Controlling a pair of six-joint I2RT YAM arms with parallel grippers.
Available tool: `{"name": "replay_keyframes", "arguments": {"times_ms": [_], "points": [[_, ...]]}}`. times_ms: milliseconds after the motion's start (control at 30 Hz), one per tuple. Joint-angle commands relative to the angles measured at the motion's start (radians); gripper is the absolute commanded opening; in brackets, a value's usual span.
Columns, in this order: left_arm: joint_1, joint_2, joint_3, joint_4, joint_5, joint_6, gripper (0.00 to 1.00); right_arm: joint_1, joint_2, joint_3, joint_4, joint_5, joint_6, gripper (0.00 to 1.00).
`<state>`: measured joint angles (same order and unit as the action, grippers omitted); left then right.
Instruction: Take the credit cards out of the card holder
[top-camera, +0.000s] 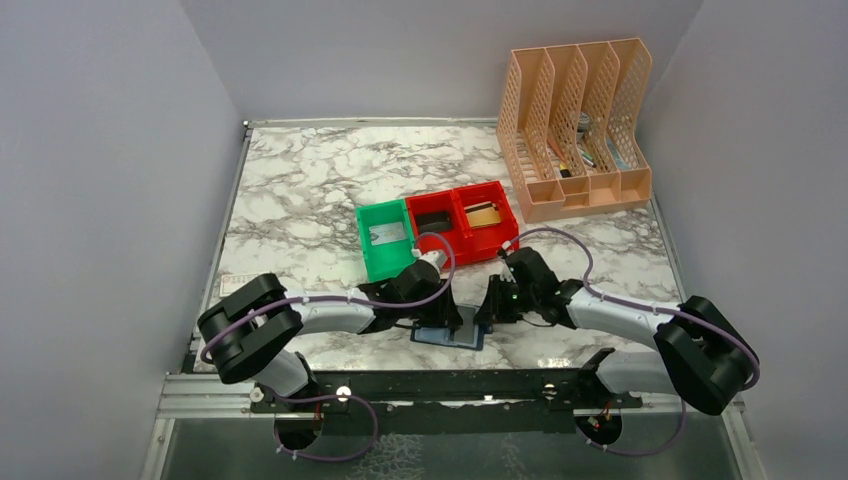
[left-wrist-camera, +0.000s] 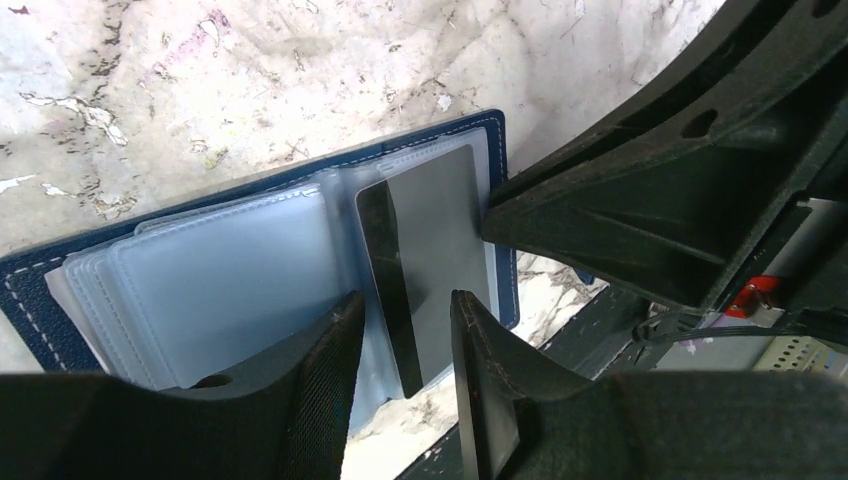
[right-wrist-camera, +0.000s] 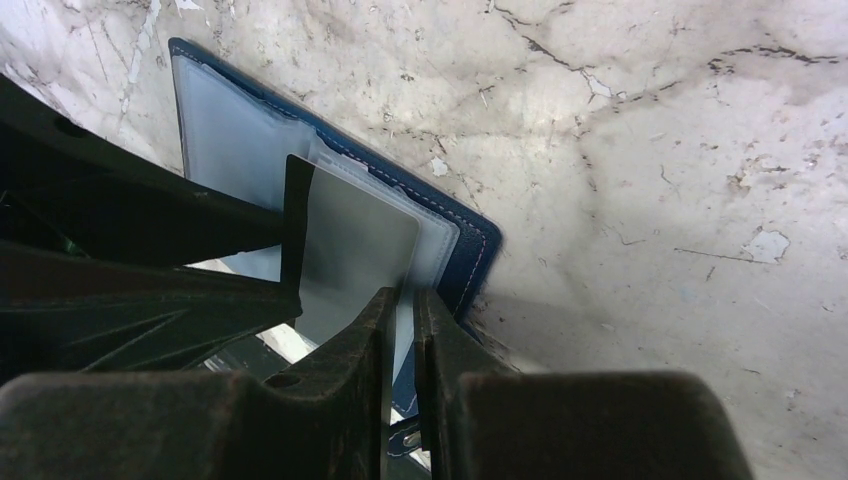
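Over the card holder (left-wrist-camera: 200, 270), left gripper (left-wrist-camera: 405, 375) straddles a card (left-wrist-camera: 430, 260); right gripper (right-wrist-camera: 402, 345) pinches its sleeve.

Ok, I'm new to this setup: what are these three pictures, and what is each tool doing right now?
The wide picture looks down from above on two robot arms, the left arm and the right arm, on a marble table. The other two pictures come from a camera on each wrist. On the table are a green bin, two red bins, a file rack and, between the arms, the open card holder. The right tool pinches the card holder's edge. The left tool straddles a grey card that sticks out; I cannot tell whether it grips it yet.
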<state>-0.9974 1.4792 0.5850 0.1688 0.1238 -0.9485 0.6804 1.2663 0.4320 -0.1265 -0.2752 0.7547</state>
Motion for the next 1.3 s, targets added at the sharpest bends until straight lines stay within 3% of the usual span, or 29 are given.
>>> {"name": "replay_keyframes", "arguments": {"times_ms": [0,333,700,1267], "points": [[-0.007,0.018,-0.013,0.057,0.004,-0.040,0.39,0.004,0.018,-0.022,-0.027,0.039,-0.021,0.14],[-0.006,-0.005,-0.029,0.107,0.008,-0.077,0.29,0.004,0.040,-0.017,-0.027,0.027,-0.027,0.13],[-0.004,-0.038,-0.037,0.088,-0.027,-0.090,0.01,0.004,0.039,-0.018,-0.031,0.045,-0.026,0.13],[0.006,-0.123,-0.044,-0.058,-0.121,-0.056,0.00,0.004,0.057,0.024,-0.042,0.042,-0.057,0.13]]}}
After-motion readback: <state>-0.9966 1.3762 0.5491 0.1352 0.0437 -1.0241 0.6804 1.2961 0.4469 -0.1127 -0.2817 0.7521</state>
